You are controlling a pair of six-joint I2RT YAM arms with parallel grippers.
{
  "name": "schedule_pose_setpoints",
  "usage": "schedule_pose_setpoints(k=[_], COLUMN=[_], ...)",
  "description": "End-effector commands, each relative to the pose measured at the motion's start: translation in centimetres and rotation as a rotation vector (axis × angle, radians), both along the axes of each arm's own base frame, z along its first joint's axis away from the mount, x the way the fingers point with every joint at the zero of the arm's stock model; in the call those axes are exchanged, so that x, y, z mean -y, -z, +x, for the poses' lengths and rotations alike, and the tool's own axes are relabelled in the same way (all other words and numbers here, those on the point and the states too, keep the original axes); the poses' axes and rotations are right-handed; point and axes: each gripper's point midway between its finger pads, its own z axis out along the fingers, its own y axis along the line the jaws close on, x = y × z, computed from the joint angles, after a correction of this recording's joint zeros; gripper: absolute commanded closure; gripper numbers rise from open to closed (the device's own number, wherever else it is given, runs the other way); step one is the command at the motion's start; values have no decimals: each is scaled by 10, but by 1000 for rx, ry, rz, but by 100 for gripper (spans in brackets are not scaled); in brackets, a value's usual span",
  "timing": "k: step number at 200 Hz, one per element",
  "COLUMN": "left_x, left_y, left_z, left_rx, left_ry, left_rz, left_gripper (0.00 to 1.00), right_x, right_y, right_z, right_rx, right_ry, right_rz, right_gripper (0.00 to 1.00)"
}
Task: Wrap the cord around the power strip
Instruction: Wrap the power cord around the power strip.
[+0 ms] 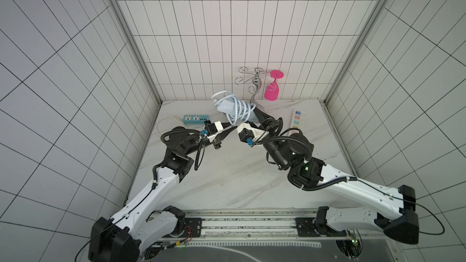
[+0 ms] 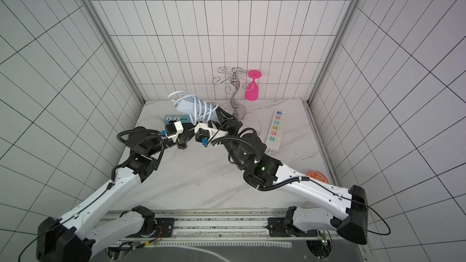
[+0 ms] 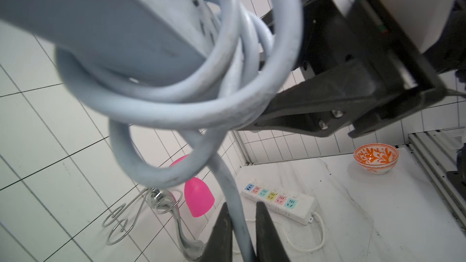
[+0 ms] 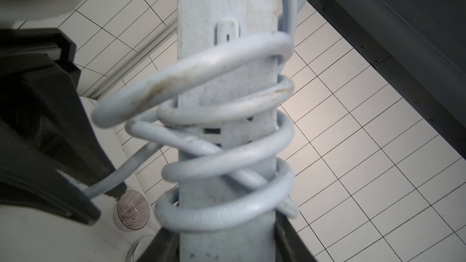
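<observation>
Power strip [image 1: 227,108] was aloft over back of surface [image 1: 227,172], right gripper [image 1: 257,115] clamped on one end. Cord [image 4: 222,167] lay in several loose, crossing turns round strip. Tail ran into left gripper [image 3: 242,206], jaws narrow about cord; firm pinch or slack, could not tell. Judgement: tension tail before next turn, lay coil beside neighbouring coil without crossing, don't let strip twist in right gripper.

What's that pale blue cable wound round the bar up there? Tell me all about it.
The pale grey-blue rubbery cord is thick, round and scuffed brown in places. It coils loosely several times around the slim pale grey-blue power strip, held aloft by the right gripper. One stretch leads off between the left gripper's fingers.
</observation>
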Motion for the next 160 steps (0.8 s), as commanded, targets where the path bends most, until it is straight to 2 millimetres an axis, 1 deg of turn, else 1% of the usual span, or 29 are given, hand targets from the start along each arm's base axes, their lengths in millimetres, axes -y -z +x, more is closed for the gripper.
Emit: schedule_pose_setpoints(k=[1,17,46,81,107,131,160], left_x=[17,22,23,23,16,11,7], left_y=[12,19,26,27,20,8,-4], left_z=[-9,-8,-5,-2,3,5,17], left_rx=[-31,-49,-63,-63,-41,-14,12], left_ry=[94,112,103,92,29,-13,-80], left_rz=[14,17,20,16,-6,-26,-46], left_gripper=[81,80,79,78,76,69,66], right_x=[57,58,62,65,64,60,56], right_y=[-125,-128,-133,-134,-133,-131,-130], right_z=[-18,-19,-20,-19,-15,-14,-14], right_rx=[152,156,166,169,155,140,114], right_ry=[33,36,41,47,40,25,-4], right_rz=[356,352,350,352,352,354,361], right_gripper=[100,100,100,100,100,100,100])
